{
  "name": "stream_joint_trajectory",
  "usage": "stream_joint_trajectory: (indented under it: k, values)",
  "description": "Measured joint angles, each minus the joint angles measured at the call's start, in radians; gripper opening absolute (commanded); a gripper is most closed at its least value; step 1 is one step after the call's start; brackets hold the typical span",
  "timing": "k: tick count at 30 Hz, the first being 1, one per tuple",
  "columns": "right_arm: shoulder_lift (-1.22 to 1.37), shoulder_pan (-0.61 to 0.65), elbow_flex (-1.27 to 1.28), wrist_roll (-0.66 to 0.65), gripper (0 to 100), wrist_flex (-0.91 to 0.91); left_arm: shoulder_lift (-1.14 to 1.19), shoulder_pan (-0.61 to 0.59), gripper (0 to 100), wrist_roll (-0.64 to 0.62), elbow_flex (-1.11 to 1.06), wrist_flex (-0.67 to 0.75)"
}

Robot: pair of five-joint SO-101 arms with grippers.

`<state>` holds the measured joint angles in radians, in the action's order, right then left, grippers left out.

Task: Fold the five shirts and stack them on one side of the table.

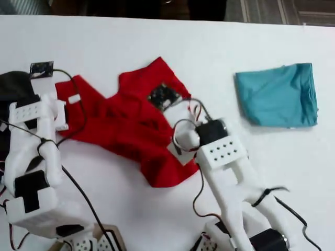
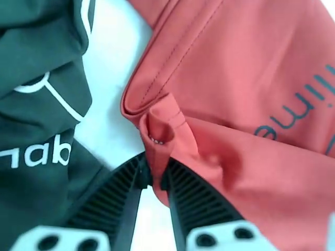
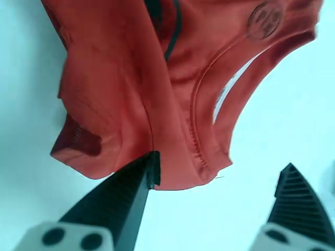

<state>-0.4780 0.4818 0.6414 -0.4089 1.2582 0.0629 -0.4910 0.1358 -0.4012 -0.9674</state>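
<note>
High view: red shirt [image 1: 125, 125] stretches upper-left to lower-right — left claw [image 2: 154, 170] pinches it, right claw [image 3: 221, 163] spread.

White table [image 1: 131, 42]: red shirt [image 1: 131, 125] ctr, folded teal shirt [image 1: 277, 94], dark shirt [image 1: 13, 83] edge.

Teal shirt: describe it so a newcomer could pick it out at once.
On the white table, look to the right side in the high view. The teal shirt lies there alone, folded into a neat rectangle. The red shirt at the centre is crumpled and spread out, not folded.
</note>
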Motion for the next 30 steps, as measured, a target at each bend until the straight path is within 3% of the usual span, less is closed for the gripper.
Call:
stream_joint_trajectory:
  k: [7,12,16,18,20,21,23,25,30]
  values:
    - [0.003,-0.002,0.227,0.002,34.8,-0.233,0.000,0.000,3,0.000,0.000,0.000]
    - [0.157,-0.031,0.213,0.002,34.8,-0.328,0.000,0.000,3,0.000,0.000,0.000]
    - [0.387,-0.028,0.071,0.002,31.7,-0.310,0.000,0.000,3,0.000,0.000,0.000]
    - [0.502,-0.031,-0.032,0.000,20.3,-0.264,0.000,0.000,3,0.000,0.000,0.000]
    - [0.606,-0.031,-0.141,0.000,2.6,-0.209,0.000,0.000,3,0.000,0.000,0.000]
    - [0.651,-0.031,-0.196,0.000,0.8,-0.184,0.000,0.000,3,0.000,0.000,0.000]
    - [0.724,-0.052,-0.305,0.002,5.5,-0.150,0.000,0.000,3,0.000,0.000,0.000]
    - [0.779,-0.087,-0.404,0.002,1.2,-0.127,0.000,0.000,3,0.000,0.000,-0.006]
    - [0.868,-0.178,-0.646,-0.015,1.9,-0.109,0.000,0.002,3,0.000,0.066,-0.089]
